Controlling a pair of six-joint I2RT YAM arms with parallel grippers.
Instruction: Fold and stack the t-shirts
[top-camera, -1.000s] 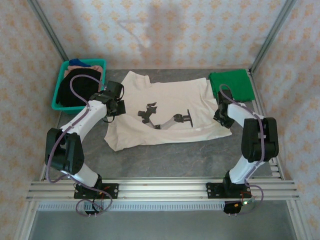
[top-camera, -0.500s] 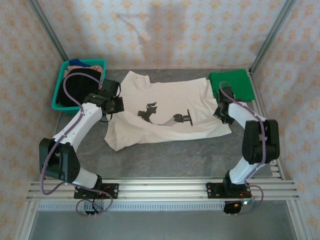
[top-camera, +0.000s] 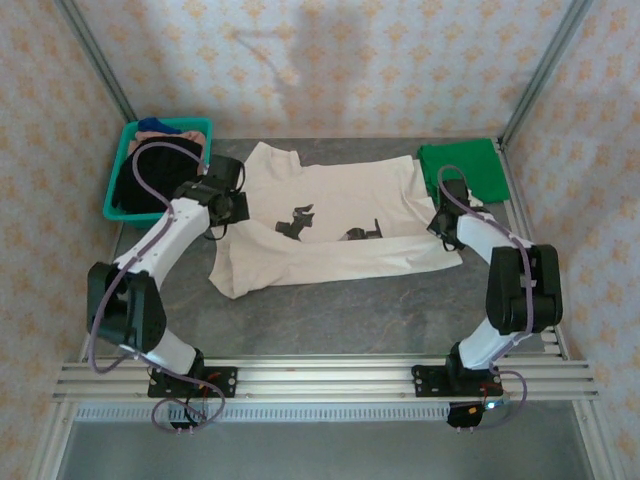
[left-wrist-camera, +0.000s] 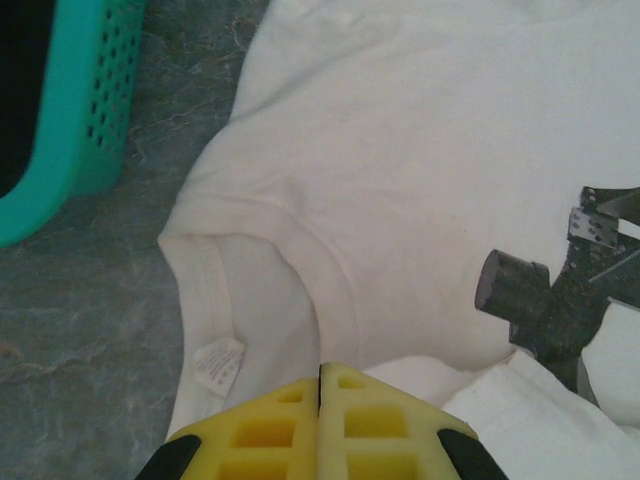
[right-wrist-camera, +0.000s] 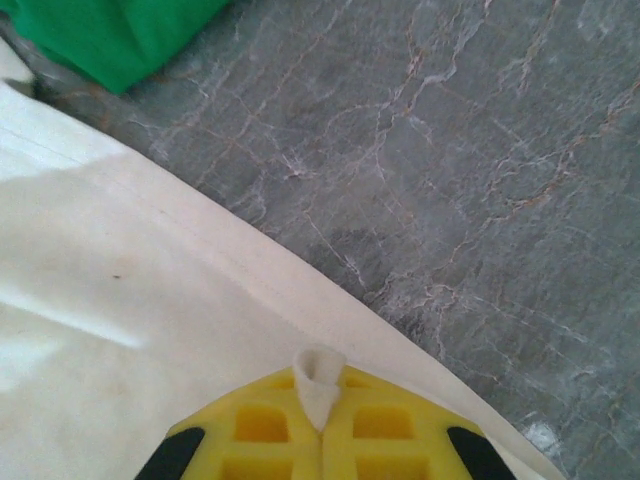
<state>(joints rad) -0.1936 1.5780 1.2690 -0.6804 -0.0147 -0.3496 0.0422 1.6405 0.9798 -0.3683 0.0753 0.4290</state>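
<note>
Worktop (top-camera: 350, 310): cream t-shirt (top-camera: 340, 195) spread mid-surface, near hem partly turned over print (left-wrist-camera: 545, 300). First fold seemingly begun, unfinished. Green t-shirt (top-camera: 462, 165) looks folded, far right; stacking pending. Right end effector (right-wrist-camera: 320, 400) pinches cream hem. Left end effector (left-wrist-camera: 321, 372) closed beside collar (left-wrist-camera: 340, 290), grip unclear.

Teal basket (top-camera: 118, 175) is sitting at the far left of the table, close to its left edge. A black cloth (top-camera: 165, 175) is filling most of it. A blue scrap (top-camera: 158, 124) and a tan scrap (top-camera: 195, 130) are bunching up at its far end. In the left wrist view its perforated side wall is resting on the tabletop. The grey marbled tabletop (top-camera: 350, 310) with pale veins is showing across the near half. Aluminium rails (top-camera: 320, 378) are running left to right along the near edge. Frame posts (top-camera: 95, 60) are rising at the far corners. Patterned wallpaper (top-camera: 330, 60) is covering the far and side walls.
</note>
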